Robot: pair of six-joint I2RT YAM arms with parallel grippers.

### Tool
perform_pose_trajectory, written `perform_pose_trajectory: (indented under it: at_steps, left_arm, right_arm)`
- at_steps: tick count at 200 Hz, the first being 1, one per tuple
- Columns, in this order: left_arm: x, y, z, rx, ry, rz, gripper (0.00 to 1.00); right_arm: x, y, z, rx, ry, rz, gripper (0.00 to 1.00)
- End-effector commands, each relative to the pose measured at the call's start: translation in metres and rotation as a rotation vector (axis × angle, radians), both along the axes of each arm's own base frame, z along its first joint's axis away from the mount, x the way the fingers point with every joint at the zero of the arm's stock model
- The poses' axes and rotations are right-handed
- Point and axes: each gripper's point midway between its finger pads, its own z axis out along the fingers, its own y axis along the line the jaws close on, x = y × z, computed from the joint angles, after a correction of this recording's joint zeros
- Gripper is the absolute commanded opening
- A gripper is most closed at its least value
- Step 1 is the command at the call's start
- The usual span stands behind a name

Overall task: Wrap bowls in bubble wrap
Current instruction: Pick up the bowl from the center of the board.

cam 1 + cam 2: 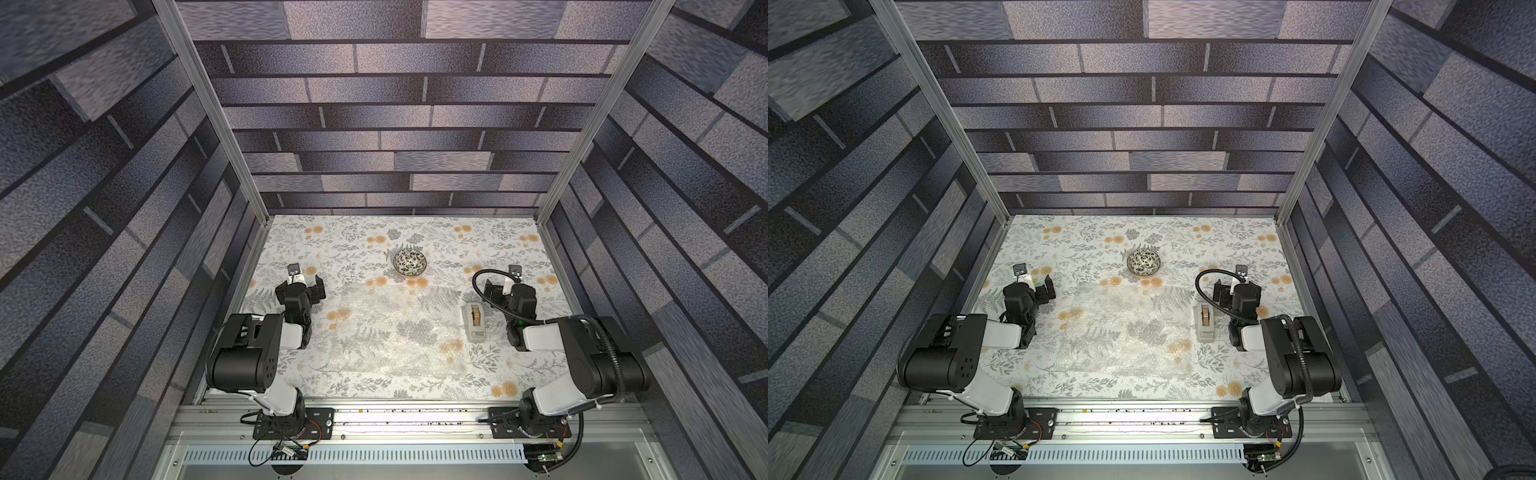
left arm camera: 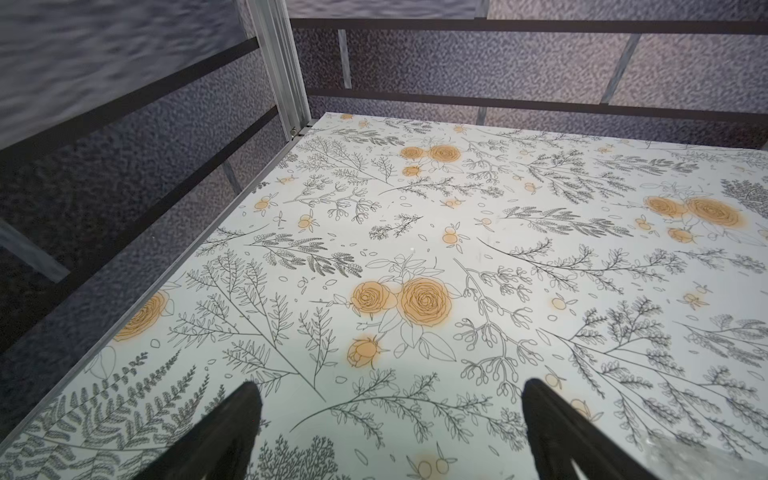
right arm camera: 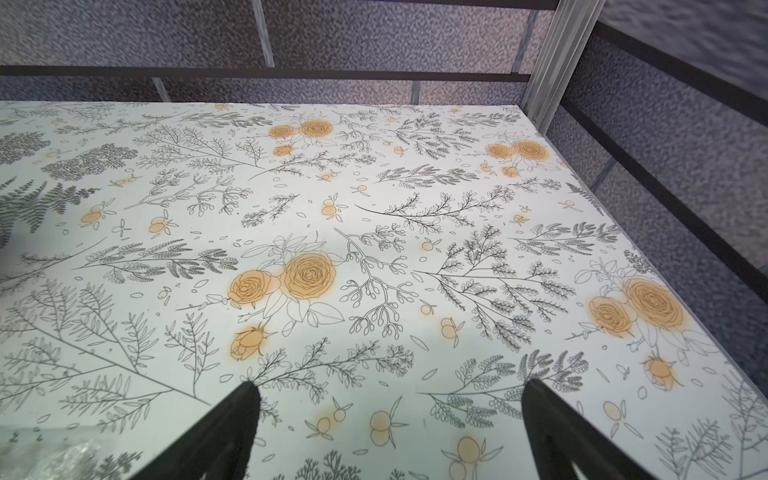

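In both top views the small speckled bowl [image 1: 409, 262] [image 1: 1143, 262] stands upright on the flowered table, just beyond the far edge of the bubble wrap [image 1: 395, 332] [image 1: 1125, 332], which lies flat mid-table. My left gripper [image 1: 301, 286] [image 1: 1034, 287] hovers open off the sheet's left side. My right gripper [image 1: 510, 286] [image 1: 1237, 289] is open on the right, past the tape dispenser. In the left wrist view the gripper [image 2: 390, 399] holds nothing, with a corner of bubble wrap [image 2: 681, 461] showing. The right wrist view shows the gripper [image 3: 390, 395] empty over bare table, with bubble wrap [image 3: 50, 457] at the edge.
A grey tape dispenser [image 1: 475, 322] [image 1: 1204, 323] with a tan roll sits by the sheet's right edge, close to my right arm. The flowered table [image 1: 332, 232] is enclosed by brick-patterned walls and aluminium posts [image 1: 257, 208]. A metal rail [image 1: 395, 415] carries both arm bases at the front.
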Motion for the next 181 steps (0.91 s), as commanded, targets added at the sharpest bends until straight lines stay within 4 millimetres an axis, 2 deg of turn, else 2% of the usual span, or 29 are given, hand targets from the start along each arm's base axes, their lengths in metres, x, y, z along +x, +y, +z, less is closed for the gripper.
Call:
perform_pose_trajectory:
  at_steps: [1, 141, 181]
  left_arm:
    - [0.003, -0.003, 0.005, 0.014, -0.012, -0.032, 1.00]
    - [0.003, -0.003, 0.005, 0.013, -0.010, -0.029, 1.00]
    - [0.001, 0.007, 0.007, 0.015, -0.022, 0.032, 1.00]
  right_arm:
    - [0.006, 0.000, 0.012, 0.013, -0.035, 0.004, 1.00]
    - [0.006, 0.001, 0.013, 0.012, -0.036, 0.004, 1.00]
    - [0.006, 0.000, 0.012, 0.010, -0.034, 0.004, 1.00]
